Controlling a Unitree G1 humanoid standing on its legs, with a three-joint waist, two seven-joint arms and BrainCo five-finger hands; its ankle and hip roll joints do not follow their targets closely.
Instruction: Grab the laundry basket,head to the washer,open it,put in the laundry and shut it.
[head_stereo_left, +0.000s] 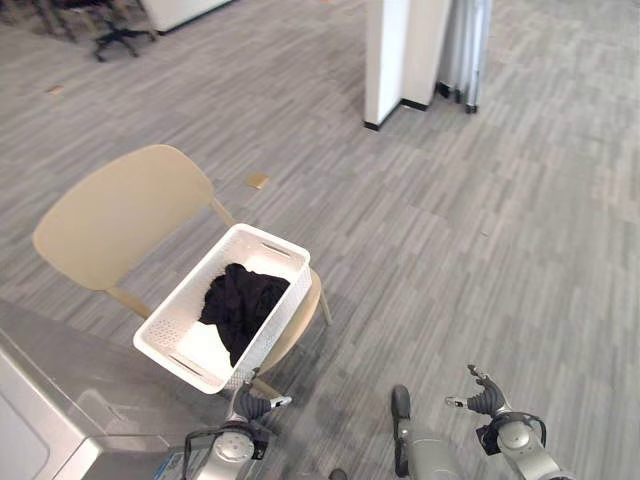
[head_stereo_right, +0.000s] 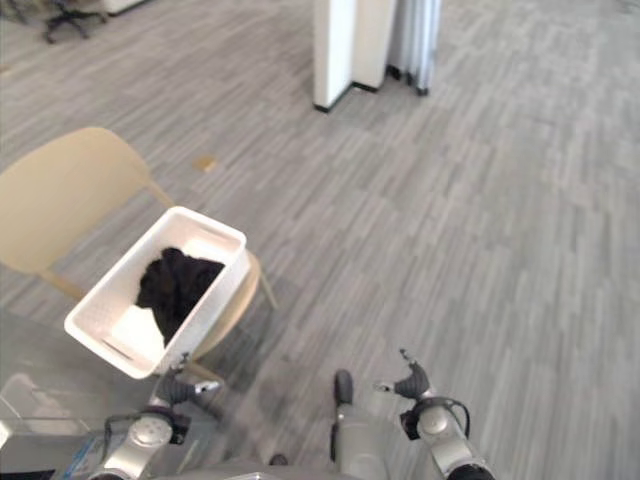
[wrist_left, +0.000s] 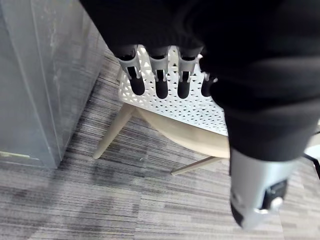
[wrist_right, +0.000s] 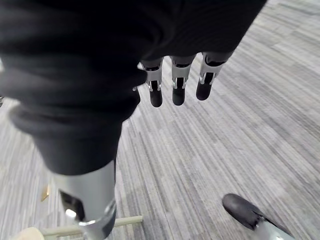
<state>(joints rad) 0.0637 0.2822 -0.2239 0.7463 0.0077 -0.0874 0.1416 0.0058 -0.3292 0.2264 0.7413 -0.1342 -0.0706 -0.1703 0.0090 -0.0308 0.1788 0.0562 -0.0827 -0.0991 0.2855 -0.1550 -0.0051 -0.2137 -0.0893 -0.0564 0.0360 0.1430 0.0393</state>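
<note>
A white perforated laundry basket (head_stereo_left: 262, 300) sat on the seat of a tan wooden chair (head_stereo_left: 115, 215), set crosswise so that its near end overhung the side of the seat. Inside it lay a heap of black clothing (head_stereo_left: 240, 300) on top of something white (head_stereo_left: 205, 345). The chair stood on grey striped carpet (head_stereo_left: 480, 230), with its curved backrest on the robot's left side of the basket. Just beside the chair, at the lower left of the head views, was the grey top of a washer (head_stereo_left: 60, 400).

The robot's left hand (head_stereo_left: 252, 404) hung low just beneath the near end of the basket, not touching it. In its wrist view the left hand's fingers (wrist_left: 161, 80) were straight and spread apart, holding nothing, with the basket's perforated wall and the chair's legs beyond them. The right hand (head_stereo_left: 484, 397) hung well to the right of the chair above bare carpet; its fingers (wrist_right: 178, 85) were likewise straight, apart and empty.

Farther off stood a white pillar (head_stereo_left: 400, 55), and a dark office chair (head_stereo_left: 120, 38) sat in the far left corner.
</note>
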